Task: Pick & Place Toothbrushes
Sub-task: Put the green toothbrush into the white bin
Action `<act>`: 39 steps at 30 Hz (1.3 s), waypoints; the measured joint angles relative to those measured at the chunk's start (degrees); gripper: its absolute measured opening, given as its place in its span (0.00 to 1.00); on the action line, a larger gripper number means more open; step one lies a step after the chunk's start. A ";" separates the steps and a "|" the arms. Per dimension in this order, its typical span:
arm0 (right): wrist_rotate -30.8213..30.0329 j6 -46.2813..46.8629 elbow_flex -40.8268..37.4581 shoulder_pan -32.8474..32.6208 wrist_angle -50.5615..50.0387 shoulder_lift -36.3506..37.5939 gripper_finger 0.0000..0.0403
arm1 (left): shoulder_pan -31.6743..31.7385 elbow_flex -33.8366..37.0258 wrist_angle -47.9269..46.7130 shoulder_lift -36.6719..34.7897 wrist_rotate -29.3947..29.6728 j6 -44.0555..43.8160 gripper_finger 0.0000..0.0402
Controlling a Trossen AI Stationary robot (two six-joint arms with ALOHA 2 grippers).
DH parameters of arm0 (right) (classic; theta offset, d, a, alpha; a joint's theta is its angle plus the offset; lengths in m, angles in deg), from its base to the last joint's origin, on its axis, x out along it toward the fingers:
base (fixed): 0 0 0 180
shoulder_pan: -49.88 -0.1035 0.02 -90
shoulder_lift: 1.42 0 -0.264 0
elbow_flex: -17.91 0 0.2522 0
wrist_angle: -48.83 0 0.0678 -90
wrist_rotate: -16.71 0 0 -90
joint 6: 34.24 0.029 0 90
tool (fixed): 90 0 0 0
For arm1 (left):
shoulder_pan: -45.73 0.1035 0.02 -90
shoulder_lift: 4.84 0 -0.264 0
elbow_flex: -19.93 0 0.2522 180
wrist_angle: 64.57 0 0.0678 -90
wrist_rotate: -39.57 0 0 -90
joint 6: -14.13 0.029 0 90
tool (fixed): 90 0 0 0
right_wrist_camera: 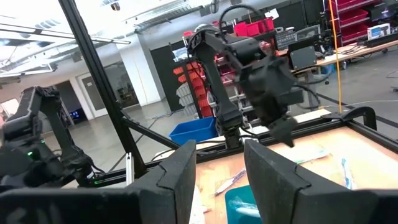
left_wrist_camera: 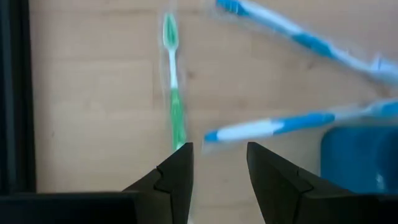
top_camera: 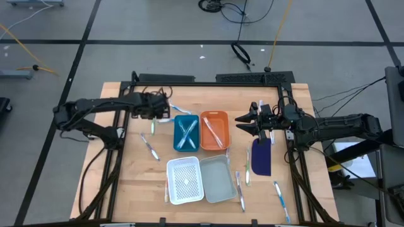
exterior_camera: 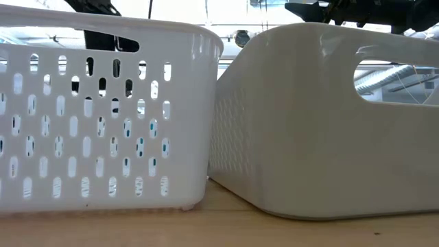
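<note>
No readable text, labels, brand names, numbers or signs appear in any of the four views. The toothbrushes (top_camera: pixel 151 148), the small trays (top_camera: pixel 185 132) and the white baskets (exterior_camera: pixel 103 116) carry no legible markings, and the shelves and bins in the room behind the counter are too far off to read.

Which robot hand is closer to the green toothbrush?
Left. The left gripper hovers right by the green toothbrush; the right gripper is far across the trays.
</note>
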 joint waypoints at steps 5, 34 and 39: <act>0.00 0.01 0.00 0.00 0.00 -0.01 0.32 | 6.29 0.00 1.76 0.00 -0.46 4.57 0.38; 0.00 -0.17 0.00 0.01 -0.02 0.00 0.32 | 11.76 3.68 8.38 0.22 -6.49 9.26 0.38; 0.00 -0.18 0.00 -0.01 -0.02 -0.01 0.32 | 11.79 5.71 9.80 0.24 -4.74 7.52 0.38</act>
